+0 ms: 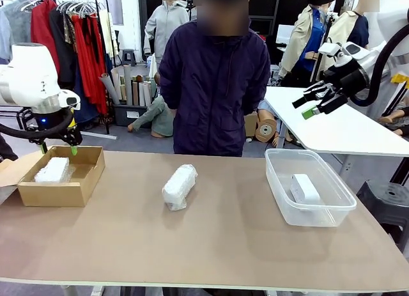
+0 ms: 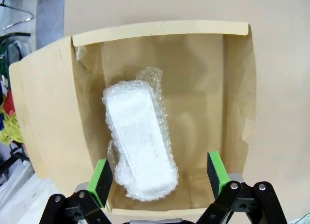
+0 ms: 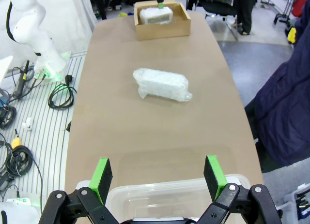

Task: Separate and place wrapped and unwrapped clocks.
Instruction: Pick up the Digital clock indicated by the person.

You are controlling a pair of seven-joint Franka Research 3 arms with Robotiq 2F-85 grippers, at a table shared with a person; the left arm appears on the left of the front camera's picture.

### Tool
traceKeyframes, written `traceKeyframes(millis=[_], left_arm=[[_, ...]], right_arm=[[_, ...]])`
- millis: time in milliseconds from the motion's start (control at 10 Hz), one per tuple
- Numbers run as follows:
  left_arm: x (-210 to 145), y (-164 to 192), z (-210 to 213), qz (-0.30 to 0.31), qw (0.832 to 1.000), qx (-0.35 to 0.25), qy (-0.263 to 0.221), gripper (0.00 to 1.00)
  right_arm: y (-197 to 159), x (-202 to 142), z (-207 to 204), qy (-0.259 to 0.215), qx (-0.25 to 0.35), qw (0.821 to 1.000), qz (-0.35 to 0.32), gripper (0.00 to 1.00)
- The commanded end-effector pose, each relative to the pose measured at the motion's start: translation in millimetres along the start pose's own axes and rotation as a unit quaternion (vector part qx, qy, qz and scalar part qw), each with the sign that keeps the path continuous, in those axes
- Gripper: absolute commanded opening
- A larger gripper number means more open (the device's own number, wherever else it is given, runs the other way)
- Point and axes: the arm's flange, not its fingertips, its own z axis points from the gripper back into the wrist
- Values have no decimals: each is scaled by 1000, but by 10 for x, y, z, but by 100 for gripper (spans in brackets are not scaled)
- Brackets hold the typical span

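Note:
One bubble-wrapped clock (image 1: pixel 52 170) lies inside the brown cardboard box (image 1: pixel 82 188) at the table's left; from above this wrapped clock (image 2: pixel 140 141) lies slanted on the box floor. My left gripper (image 1: pixel 57 147) hovers open just above the box's far side, its green pads (image 2: pixel 102 181) wide apart with nothing between them. A second wrapped clock (image 1: pixel 179 186) lies on the table's middle, also seen as a bundle (image 3: pixel 161 84). The bare white clock (image 1: pixel 304 188) rests in the clear tub (image 1: pixel 287 204). My right gripper (image 1: pixel 313 104) hangs open, high above the tub's far side.
A person in a dark jacket (image 1: pixel 214 85) stands at the table's far edge, hands out of sight. A white table (image 1: pixel 345 130) stands behind at the right. The box's loose flap (image 1: pixel 14 170) sticks out to the left. Cables (image 3: pixel 60 96) lie on the grooved platform beside the table.

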Motion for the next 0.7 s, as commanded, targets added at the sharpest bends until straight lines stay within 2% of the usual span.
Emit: traceKeyframes(millis=[0,200,300,400,500,600], left_arm=[[7,16,4,1,1000,4,-3,100],[0,0,-9,0,1000,0,1,100],[0,15,62,-61,998,-2,9,100],[-32,-65,118,-101,995,-7,-8,100],[15,18,256,-162,986,-31,-7,100],[32,-27,341,-182,982,-53,-9,100]], right_arm=[[15,18,10,0,-1,1000,3,100],[15,18,10,0,-1,1000,3,100],[15,18,10,0,-1,1000,3,100],[15,18,10,0,-1,1000,3,100],[15,18,10,0,-1,1000,3,100],[15,18,10,0,-1,1000,3,100]])
